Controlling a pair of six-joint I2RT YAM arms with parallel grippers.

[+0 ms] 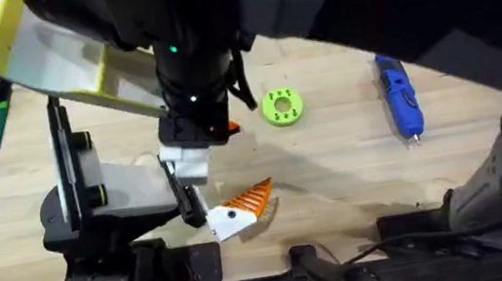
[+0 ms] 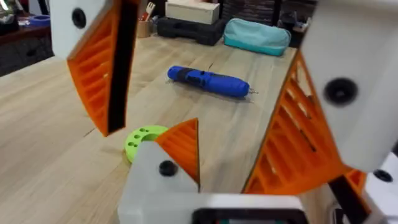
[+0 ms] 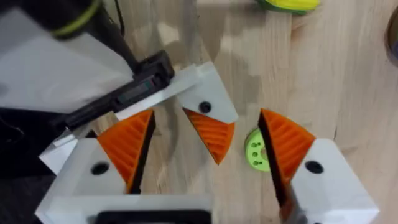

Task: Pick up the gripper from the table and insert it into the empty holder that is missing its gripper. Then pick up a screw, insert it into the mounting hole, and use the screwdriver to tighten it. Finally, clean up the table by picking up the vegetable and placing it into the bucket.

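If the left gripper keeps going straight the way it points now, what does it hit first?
Most likely the loose gripper piece, lying between the left gripper's open fingers. Just beyond sits the green disc, then the screwdriver farther off. Depth is hard to judge from the wrist view.

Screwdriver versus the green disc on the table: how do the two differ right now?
The screwdriver is blue, long and pen-shaped, while the green disc is bright green, flat and round. The screwdriver ends in a thin metal bit; the green disc has a centre opening and small holes around it. The screwdriver lies farther toward the right arm's side than the green disc. Both rest flat on the wooden table.
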